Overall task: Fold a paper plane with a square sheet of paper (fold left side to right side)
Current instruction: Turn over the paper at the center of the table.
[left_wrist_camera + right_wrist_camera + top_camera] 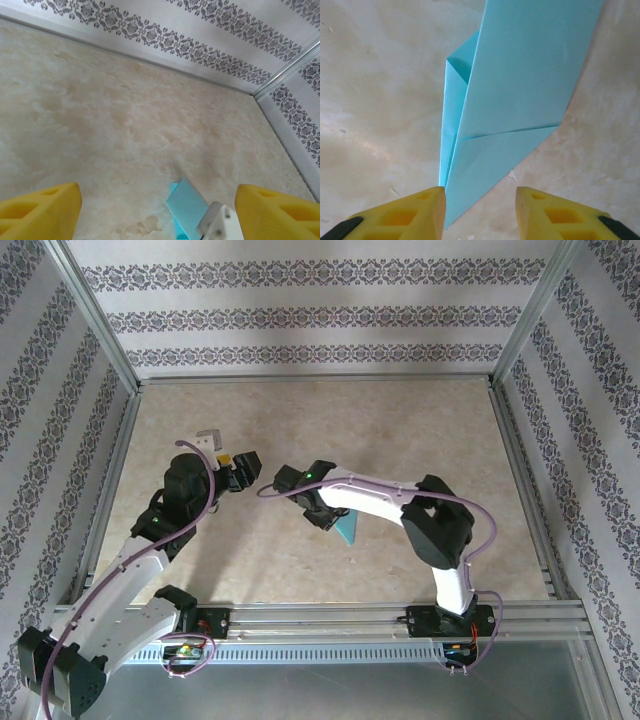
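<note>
The teal-blue sheet of paper is folded into a slim pointed paper plane [515, 100] with lengthwise creases, and it lies on the beige table. Its pointed end lies between the yellow fingers [405, 217] of my right gripper [480, 202], close against the left one. Those jaws stand apart, with bare table on the right side of the gap. From above, the paper plane [347, 529] pokes out beside the right gripper [320, 514]. My left gripper [240, 472] hovers to its left, wide open and holding nothing. In the left wrist view, the paper plane [187, 204] lies ahead between the left gripper's [157, 215] fingers.
Patterned walls and aluminium frame rails [120, 480] close in the beige table [320, 420] on three sides. The white end of the right arm [216, 225] shows low in the left wrist view. A faint stain [142, 225] marks the table near the paper.
</note>
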